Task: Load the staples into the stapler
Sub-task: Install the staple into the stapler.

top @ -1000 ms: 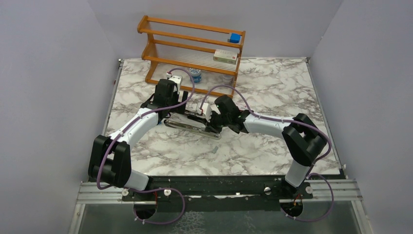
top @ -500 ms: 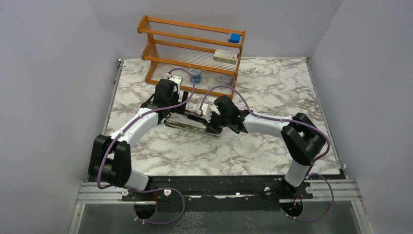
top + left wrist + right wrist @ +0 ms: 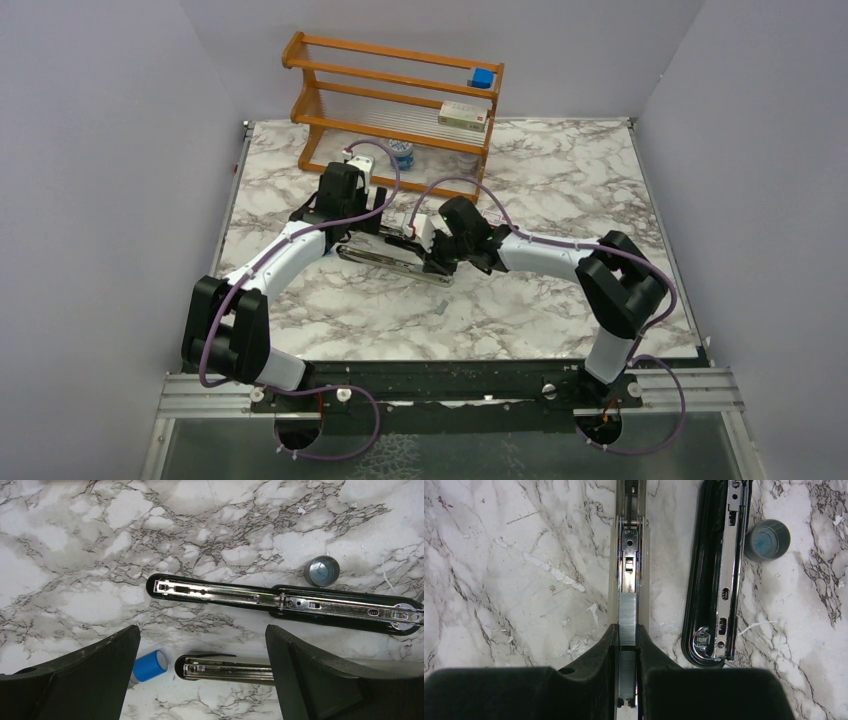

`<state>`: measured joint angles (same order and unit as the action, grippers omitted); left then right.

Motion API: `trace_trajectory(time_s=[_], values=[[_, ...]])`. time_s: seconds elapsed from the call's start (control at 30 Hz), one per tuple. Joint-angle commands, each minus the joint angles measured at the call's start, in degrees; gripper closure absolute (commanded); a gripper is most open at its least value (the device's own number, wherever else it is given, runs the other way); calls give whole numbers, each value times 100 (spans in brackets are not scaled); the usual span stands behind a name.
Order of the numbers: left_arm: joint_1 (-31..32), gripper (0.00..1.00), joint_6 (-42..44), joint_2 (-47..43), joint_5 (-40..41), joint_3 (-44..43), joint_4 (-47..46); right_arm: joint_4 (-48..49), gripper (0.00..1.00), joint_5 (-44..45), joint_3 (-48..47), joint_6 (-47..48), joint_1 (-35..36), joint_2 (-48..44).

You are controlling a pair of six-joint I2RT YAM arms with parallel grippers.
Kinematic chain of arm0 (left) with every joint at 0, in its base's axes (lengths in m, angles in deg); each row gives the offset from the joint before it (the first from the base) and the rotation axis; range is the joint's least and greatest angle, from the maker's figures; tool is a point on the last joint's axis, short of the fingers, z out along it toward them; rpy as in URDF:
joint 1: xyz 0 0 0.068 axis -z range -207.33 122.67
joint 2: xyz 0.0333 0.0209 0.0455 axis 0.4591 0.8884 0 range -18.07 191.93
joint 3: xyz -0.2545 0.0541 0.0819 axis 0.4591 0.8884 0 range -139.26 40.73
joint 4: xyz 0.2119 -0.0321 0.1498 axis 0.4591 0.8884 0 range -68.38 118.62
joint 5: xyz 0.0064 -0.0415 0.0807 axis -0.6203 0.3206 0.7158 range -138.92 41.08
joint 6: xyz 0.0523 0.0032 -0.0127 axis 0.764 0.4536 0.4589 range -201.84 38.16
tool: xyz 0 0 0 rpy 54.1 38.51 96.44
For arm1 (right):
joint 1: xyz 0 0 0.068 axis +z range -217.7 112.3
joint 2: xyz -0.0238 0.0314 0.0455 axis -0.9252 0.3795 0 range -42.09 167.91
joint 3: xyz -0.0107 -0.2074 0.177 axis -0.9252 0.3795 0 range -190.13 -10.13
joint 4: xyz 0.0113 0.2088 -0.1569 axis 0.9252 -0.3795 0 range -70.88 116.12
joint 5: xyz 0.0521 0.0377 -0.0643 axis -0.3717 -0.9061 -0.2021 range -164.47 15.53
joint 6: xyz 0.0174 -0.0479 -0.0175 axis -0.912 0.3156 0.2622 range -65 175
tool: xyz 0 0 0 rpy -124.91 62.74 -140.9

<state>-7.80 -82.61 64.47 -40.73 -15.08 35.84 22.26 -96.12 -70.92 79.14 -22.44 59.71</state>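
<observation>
The stapler [image 3: 280, 600] [image 3: 716, 580] is black and lies opened out flat, silver insides up. Parallel beside it lies a second stapler, grey and also opened out. My right gripper [image 3: 627, 630] [image 3: 432, 262] sits over the grey stapler's end, shut on a strip of staples [image 3: 628, 672]. More staples [image 3: 628, 620] lie in the grey stapler just ahead of the fingertips. My left gripper [image 3: 202, 632] [image 3: 368, 222] hangs wide open above the grey stapler's black-tipped end, holding nothing.
A grey cap [image 3: 321, 571] [image 3: 767, 540] stands next to the black stapler. A blue-capped cylinder [image 3: 149, 666] lies by my left finger. A wooden rack [image 3: 395, 95] at the back carries a blue block [image 3: 483, 77] and a small box [image 3: 462, 115].
The right arm has crept very slightly to the left along the grey stapler. The left arm has not moved.
</observation>
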Motion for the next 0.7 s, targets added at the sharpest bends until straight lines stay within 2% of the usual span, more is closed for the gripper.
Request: trace_trajectory(time_s=[0.0, 0.47, 0.67], values=[[25, 1, 51, 41, 71, -112, -88, -269, 99, 105, -208, 116, -8, 154], [27, 1, 46, 49, 54, -107, -86, -605, 95, 120, -309, 170, -8, 196], [25, 1, 42, 56, 57, -119, -94, -616, 84, 30, -319, 170, -8, 208]])
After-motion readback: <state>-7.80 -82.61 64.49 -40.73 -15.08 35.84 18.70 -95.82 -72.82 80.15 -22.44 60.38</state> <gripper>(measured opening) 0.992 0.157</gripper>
